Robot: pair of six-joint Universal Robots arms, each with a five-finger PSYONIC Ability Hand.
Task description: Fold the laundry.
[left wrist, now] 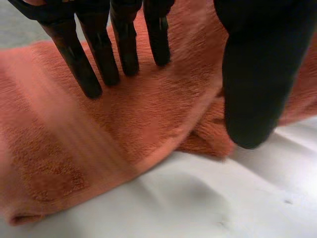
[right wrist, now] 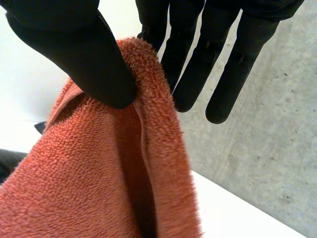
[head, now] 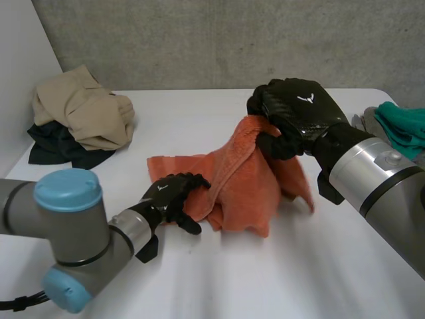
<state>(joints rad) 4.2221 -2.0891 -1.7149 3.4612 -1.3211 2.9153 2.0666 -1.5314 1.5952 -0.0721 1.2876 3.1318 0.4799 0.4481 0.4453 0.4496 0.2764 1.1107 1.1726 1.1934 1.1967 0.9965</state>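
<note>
The towel [head: 242, 183] was plain orange. The left hand [head: 169, 196] and right hand [head: 299, 113] were black, the table [head: 265, 279] white. At the table's far left corner, a tan garment [head: 83, 109] topped a black garment [head: 53, 149]; at its right edge lay a teal cloth [head: 402, 126].

You see the towel [head: 246, 179] at mid-table [head: 299, 272], right hand [head: 299, 113] holding up its far part, left hand [head: 174, 196] on its near edge; a heap [head: 83, 113] at the far-left corner, a second heap [head: 398, 126] at the right edge.
</note>
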